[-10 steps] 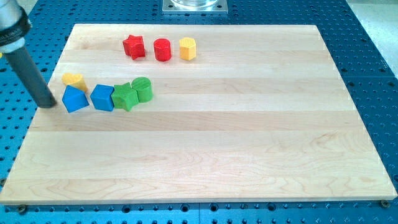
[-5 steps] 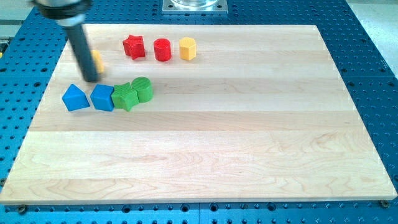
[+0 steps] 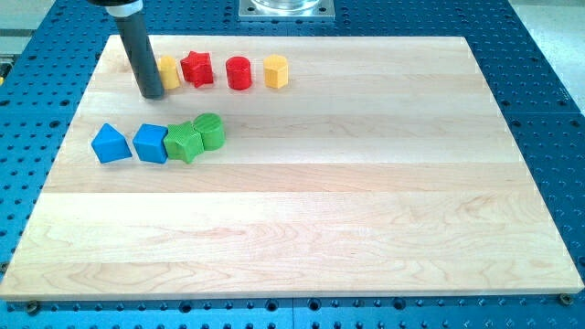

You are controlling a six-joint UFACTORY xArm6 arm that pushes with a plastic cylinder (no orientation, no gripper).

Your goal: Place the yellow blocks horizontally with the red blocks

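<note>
A row runs along the view's top: a yellow block (image 3: 169, 71), partly hidden by the rod, then a red star-shaped block (image 3: 196, 68), a red cylinder (image 3: 239, 72) and a yellow hexagonal block (image 3: 276, 70). The first yellow block touches or nearly touches the red star's left side. My tip (image 3: 151, 94) rests on the wooden board (image 3: 320, 201) just left of and against that yellow block.
Below the row lie a blue triangular block (image 3: 111, 144), a blue cube-like block (image 3: 151, 143), a green star-like block (image 3: 184, 142) and a green cylinder (image 3: 209, 131), in a line, the last three touching. A metal mount (image 3: 286, 8) sits beyond the board's top edge.
My tip moved from the board's left edge up and to the right, pushing the small yellow block from above the blue blocks up next to the red star.
</note>
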